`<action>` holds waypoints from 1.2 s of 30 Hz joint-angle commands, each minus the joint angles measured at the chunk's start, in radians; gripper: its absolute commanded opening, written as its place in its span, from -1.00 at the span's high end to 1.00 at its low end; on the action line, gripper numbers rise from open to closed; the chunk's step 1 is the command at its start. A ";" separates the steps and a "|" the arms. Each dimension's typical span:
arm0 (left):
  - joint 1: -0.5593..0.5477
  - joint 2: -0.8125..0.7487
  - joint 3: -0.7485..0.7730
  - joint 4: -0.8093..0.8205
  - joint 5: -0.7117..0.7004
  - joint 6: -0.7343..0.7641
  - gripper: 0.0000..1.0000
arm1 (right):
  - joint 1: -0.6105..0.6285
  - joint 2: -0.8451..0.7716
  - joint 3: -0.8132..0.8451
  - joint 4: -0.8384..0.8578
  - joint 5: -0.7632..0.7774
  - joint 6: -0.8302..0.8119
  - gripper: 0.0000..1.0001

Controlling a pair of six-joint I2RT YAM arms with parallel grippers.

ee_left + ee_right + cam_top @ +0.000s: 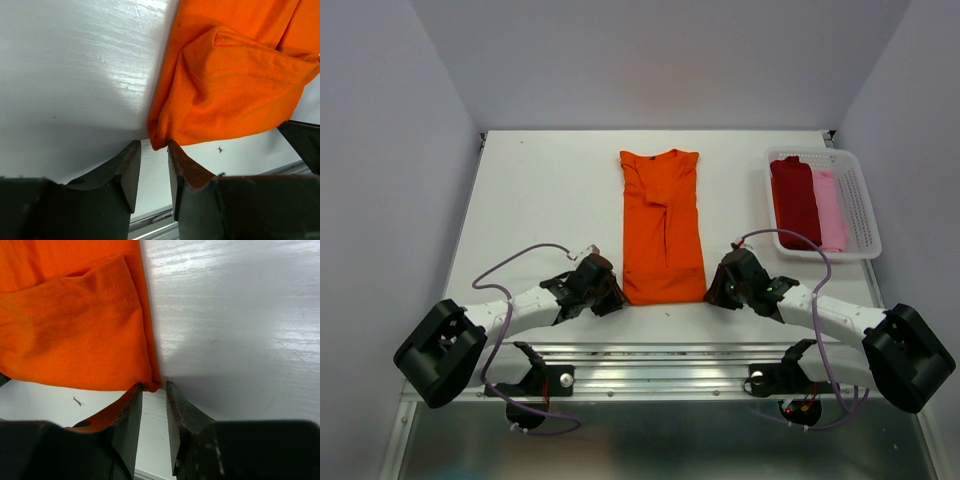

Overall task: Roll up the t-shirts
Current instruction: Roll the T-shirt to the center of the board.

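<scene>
L gripper point(153, 146), R gripper point(153, 388): jaws slightly apart, unclamped, at near hem corners; I read orange t-shirt point(663, 225) long axis running away.

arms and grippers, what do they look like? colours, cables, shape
The left arm and right arm have white link shells with bulky black joint housings. A thin lilac cable loops along each one. The left gripper and right gripper are black, with dark wedge-shaped fingers tapering to blunt tips.
</scene>
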 commanded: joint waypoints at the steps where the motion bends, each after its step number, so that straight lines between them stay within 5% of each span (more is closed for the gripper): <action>1: -0.010 0.012 -0.009 0.009 -0.011 -0.009 0.23 | 0.007 0.005 0.011 0.039 -0.008 -0.007 0.48; 9: -0.015 0.041 0.002 0.045 -0.008 -0.015 0.84 | 0.007 0.033 0.007 0.082 -0.043 -0.014 0.49; 11: -0.015 0.044 0.005 0.045 -0.009 -0.017 1.00 | 0.007 0.031 0.007 0.083 -0.046 -0.014 0.23; 18: -0.015 0.044 0.000 0.053 -0.012 -0.023 1.00 | 0.007 0.007 -0.002 0.076 -0.031 -0.011 0.27; 25: -0.016 0.027 -0.004 0.038 -0.015 -0.029 1.00 | 0.007 0.033 -0.021 0.096 -0.045 -0.013 0.98; 36: -0.067 -0.068 -0.034 -0.031 -0.014 -0.103 1.00 | 0.007 -0.104 -0.021 -0.042 -0.045 -0.013 0.99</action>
